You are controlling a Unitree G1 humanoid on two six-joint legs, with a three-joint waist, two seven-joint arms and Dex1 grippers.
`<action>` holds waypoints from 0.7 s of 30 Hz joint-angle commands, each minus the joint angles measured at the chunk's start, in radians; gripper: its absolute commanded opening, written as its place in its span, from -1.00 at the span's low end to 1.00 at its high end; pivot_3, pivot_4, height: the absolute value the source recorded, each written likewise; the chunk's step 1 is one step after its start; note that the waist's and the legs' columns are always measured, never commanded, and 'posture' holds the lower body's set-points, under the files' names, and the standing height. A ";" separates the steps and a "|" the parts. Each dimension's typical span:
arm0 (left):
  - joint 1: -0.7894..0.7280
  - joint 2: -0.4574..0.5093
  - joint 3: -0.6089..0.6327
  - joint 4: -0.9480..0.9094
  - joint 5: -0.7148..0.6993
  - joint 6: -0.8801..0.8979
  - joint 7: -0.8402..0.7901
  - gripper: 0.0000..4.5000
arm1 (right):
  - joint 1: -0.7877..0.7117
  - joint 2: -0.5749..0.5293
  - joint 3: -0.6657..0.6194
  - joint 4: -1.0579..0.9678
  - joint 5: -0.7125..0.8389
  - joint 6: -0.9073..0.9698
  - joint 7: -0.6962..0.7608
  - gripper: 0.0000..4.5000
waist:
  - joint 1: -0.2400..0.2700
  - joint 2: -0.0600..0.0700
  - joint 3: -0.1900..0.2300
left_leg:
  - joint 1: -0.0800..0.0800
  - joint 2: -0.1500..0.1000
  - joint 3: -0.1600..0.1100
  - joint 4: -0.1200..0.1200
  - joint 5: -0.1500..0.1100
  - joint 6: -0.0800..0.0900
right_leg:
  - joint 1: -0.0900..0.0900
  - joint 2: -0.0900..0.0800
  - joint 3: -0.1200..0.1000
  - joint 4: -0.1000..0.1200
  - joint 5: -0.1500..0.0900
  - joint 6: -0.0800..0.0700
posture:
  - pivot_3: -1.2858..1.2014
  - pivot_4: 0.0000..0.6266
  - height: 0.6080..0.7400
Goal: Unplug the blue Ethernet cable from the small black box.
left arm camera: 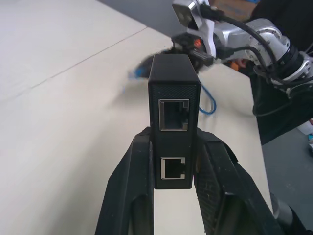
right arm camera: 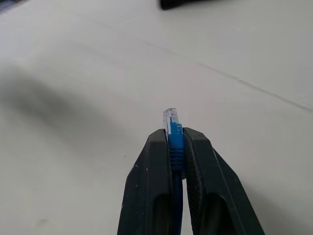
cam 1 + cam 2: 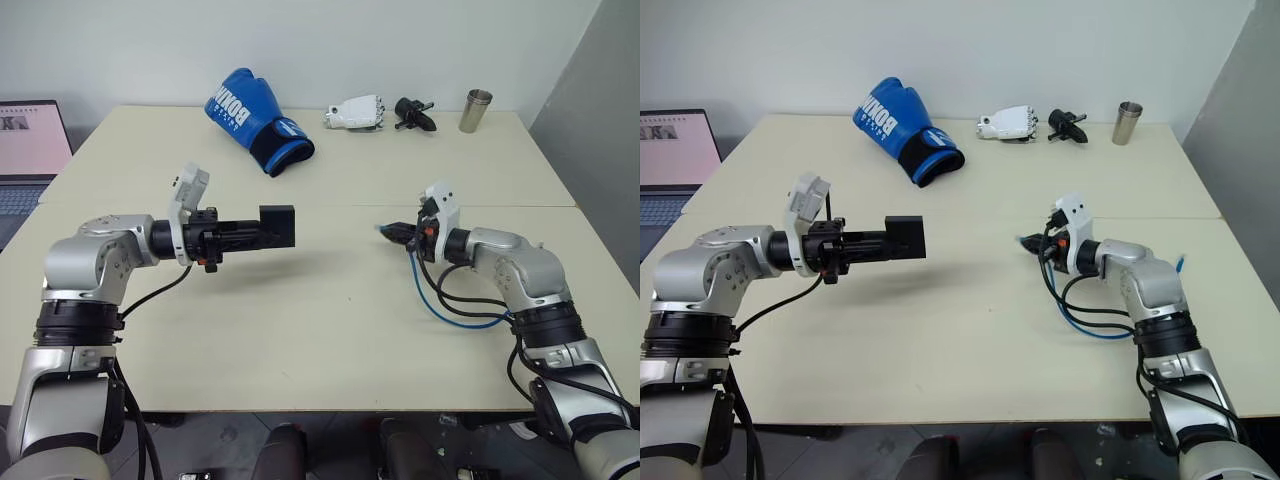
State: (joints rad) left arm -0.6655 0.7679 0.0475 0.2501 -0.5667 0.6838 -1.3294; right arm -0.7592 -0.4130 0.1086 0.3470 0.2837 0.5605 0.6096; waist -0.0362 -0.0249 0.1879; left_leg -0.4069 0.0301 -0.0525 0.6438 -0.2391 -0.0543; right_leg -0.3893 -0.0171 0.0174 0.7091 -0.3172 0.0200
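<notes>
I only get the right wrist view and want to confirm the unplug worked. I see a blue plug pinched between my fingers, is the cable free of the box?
Observer: Yes. The box sits in the left gripper, apart from the plug, and both of its ports are empty.
Operator: Where is the rest of the cable?
Observer: The cable loops down from the right gripper onto the table, beside that arm.
Operator: Anything else near the work area?
Observer: A boxing glove lies at the table's far side, away from both grippers.
</notes>
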 commanded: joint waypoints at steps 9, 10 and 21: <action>0.021 -0.086 0.049 -0.017 0.072 -0.181 0.189 -0.66 | -0.034 0.009 -0.047 -0.033 -0.069 -0.122 -0.036 0.33 | 0.003 0.001 0.000 | -0.001 0.000 0.000 0.000 0.000 0.000 | -0.001 -0.001 0.000 0.000 0.000 0.000 | 0.03 -0.52 1.00; 0.015 -0.118 0.061 0.021 0.103 -0.245 0.256 -0.66 | -0.021 -0.002 -0.034 -0.106 -0.052 -0.124 0.014 0.46 | 0.004 0.001 0.000 | -0.001 0.000 0.000 0.000 0.000 0.000 | -0.001 -0.001 0.000 0.000 0.000 0.000 | 0.03 -0.52 1.00; -0.017 -0.264 0.135 0.448 0.315 -0.719 0.684 -0.66 | 0.045 -0.019 0.077 -0.462 0.017 -0.032 0.200 0.96 | 0.004 0.001 0.000 | -0.001 0.000 0.000 0.001 0.000 0.000 | 0.000 -0.001 -0.001 0.000 0.000 0.000 | 0.03 -0.52 1.00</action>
State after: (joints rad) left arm -0.6719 0.5056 0.1525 0.6556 -0.2751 0.0395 -0.6937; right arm -0.7163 -0.4183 0.1811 -0.0681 0.3059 0.5251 0.7941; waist -0.0327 -0.0243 0.1883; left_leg -0.4077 0.0295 -0.0528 0.6447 -0.2390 -0.0543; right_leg -0.3895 -0.0185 0.0166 0.7086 -0.3169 0.0201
